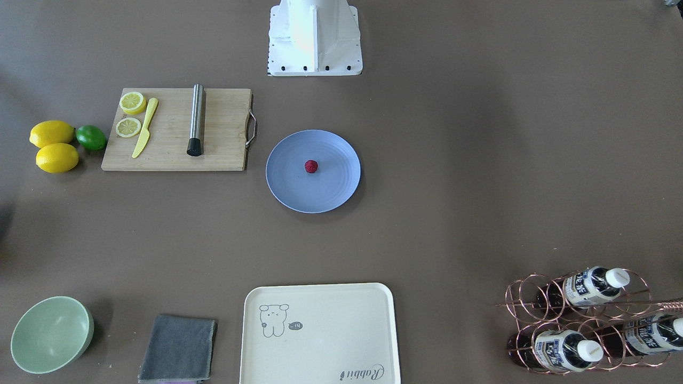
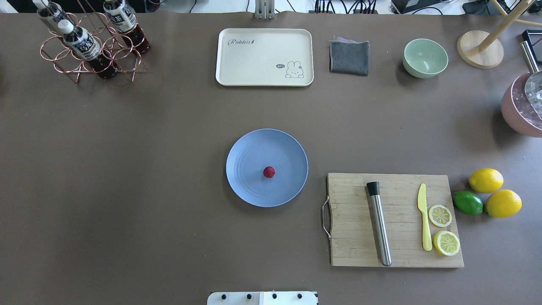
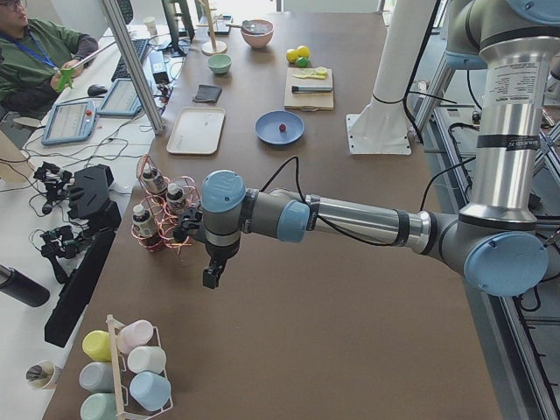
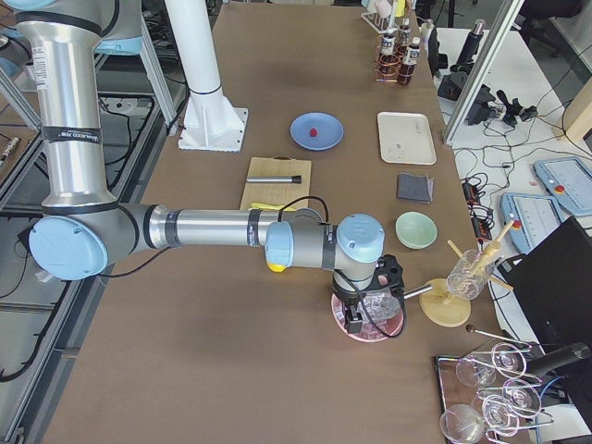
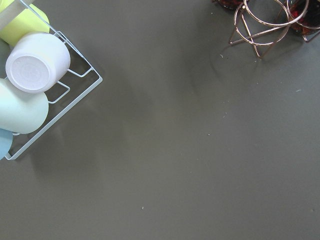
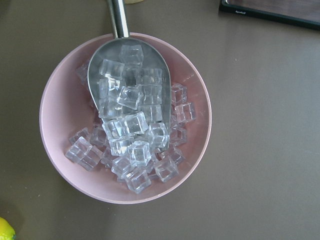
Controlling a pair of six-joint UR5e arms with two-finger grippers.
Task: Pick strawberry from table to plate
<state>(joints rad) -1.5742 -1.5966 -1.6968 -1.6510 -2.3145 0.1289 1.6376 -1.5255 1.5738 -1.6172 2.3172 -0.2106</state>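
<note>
Two side views alone show left gripper (image 3: 212, 278), right gripper (image 4: 356, 321); opening unreadable; strawberry (image 2: 269, 172) on plate (image 2: 247, 148).

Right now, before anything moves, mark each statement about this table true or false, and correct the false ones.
1. The strawberry lies on the plate. True.
2. The plate touches the cutting board. False: bare table shows between them.
3. The green bowl holds the lemons. False: nothing shows in it; the two whole lemons lie on the table beside the lime.
4. The pink bowl holds ice cubes and a metal scoop. True.
5. A pincer grips the strawberry. False: the left pincer and the right pincer are both far from the plate, out toward the table's ends.
</note>
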